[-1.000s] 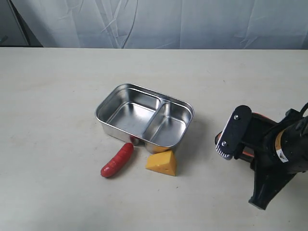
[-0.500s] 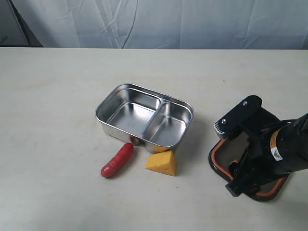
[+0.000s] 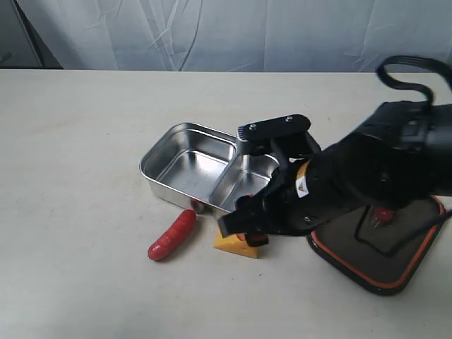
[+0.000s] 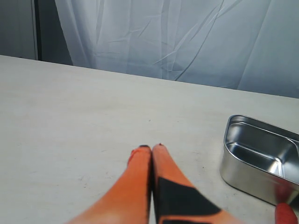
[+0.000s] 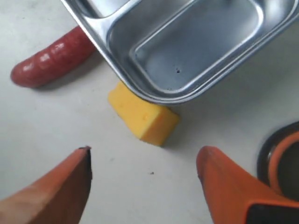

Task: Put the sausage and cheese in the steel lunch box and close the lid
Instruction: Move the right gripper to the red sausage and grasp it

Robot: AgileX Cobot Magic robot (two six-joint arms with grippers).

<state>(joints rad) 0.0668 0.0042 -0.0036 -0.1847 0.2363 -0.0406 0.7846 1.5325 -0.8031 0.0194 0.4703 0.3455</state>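
Sausage [image 3: 171, 235] and cheese [image 5: 143, 117], one each, lie just outside the single lunch box [image 3: 185, 166], its one lid [image 3: 381, 254] seal-up off to the right. Right wrist view shows the whole cheese ahead of the wide-spread right gripper [image 5: 145, 153], while the outside cam half hides it. Only the left wrist view catches the left gripper [image 4: 152, 148], pinched closed and empty.

Table [image 3: 85, 141] bearing box [image 3: 187, 169], sausage [image 3: 172, 235], cheese [image 5: 144, 116], lid [image 3: 385, 261]

The exterior camera looks down across the table [image 3: 70, 141] toward a curtain [image 3: 212, 35], the left wrist one skims low, the right hangs close over the cheese [image 5: 142, 116]; all share the steel lunch box [image 3: 185, 168].
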